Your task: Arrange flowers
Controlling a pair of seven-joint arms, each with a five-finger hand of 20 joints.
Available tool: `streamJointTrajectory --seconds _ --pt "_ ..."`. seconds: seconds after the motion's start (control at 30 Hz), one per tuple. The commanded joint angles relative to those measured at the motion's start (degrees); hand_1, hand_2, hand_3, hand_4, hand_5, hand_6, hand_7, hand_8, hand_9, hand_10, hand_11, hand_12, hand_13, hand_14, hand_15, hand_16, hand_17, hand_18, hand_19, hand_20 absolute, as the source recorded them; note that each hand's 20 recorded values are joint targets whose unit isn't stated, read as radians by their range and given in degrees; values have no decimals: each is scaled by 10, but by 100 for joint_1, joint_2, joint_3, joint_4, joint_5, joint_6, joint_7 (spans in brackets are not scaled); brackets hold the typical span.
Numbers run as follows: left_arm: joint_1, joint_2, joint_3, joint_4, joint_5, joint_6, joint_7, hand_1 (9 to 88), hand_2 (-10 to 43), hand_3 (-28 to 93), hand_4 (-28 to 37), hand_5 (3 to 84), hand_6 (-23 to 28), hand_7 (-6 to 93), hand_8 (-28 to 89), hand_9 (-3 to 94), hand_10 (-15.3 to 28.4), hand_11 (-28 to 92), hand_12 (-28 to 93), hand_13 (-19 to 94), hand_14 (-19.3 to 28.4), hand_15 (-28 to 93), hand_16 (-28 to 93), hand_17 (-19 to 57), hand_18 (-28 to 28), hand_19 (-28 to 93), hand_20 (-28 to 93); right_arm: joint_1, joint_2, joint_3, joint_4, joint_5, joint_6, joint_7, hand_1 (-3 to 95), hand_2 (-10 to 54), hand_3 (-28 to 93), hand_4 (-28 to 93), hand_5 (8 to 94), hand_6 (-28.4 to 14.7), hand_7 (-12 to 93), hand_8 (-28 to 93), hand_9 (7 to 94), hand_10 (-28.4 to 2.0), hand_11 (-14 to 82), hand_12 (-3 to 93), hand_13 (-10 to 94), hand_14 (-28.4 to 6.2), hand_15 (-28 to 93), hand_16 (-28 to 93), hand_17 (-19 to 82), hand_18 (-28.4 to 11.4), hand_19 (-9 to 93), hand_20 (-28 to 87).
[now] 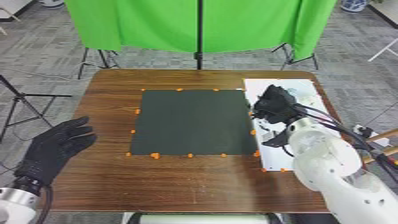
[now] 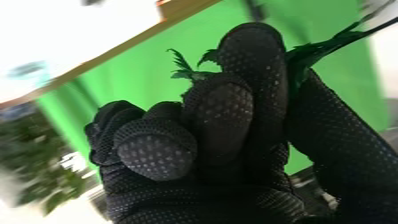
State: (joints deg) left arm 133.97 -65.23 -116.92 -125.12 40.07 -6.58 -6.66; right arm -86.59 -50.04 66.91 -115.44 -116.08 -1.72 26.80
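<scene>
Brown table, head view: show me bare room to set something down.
Bare: the dark mat inside its orange marks, and the brown table between mat and near edge. Crowded: the white board, with the right hand over it.

Open passage runs over the dark mat [image 1: 191, 122], lying flat between the left hand [image 1: 60, 146] at the table's side and the right hand [image 1: 277, 106] above the white board [image 1: 276, 161]. Bare wood lines the mat's near side. The right arm [image 1: 324, 160] and its black cables [image 1: 330, 119] block the way in over the board, while green leaves [image 2: 304, 54] jut past the right hand's fingers.
</scene>
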Motion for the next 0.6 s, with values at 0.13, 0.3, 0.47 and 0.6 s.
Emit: streamJointTrajectory --seconds 0.13,0.3,0.47,0.6 --pt "609 6 -200 -104 -149 256 56 256 61 763 -271 359 61 313 -155 319 155 398 136 262 177 557 -69 -59 233 618 33 2448 -1010 -2114 572 -200 -1311 -83 295 39 924 -44 931 -71 538 -150 933 -94 534 270 860 -71 749 250 475 -201 932 540" --pt "508 9 -129 -83 -114 236 30 257 61 762 -271 359 62 313 -155 319 156 398 136 262 177 557 -69 -59 233 617 34 2845 -1547 -2935 1228 -442 -1578 49 294 42 922 -45 931 -70 544 -158 935 -89 533 268 865 -68 750 253 480 -201 932 547" --pt "379 57 -33 -61 -73 186 -13 257 60 763 -271 359 62 313 -154 319 155 398 136 262 177 557 -70 -60 233 617 36 2884 -1978 -3297 1632 -728 -1986 166 294 47 916 -51 932 -67 544 -165 935 -87 533 268 865 -67 750 255 484 -200 932 547" --pt "293 91 42 -25 -58 166 -75 257 61 762 -272 359 62 313 -154 319 155 399 136 262 177 557 -70 -59 234 616 36 2946 -2266 -3557 2062 -976 -2012 227 297 53 910 -65 929 -61 547 -171 932 -83 531 269 864 -66 749 255 483 -198 932 546"
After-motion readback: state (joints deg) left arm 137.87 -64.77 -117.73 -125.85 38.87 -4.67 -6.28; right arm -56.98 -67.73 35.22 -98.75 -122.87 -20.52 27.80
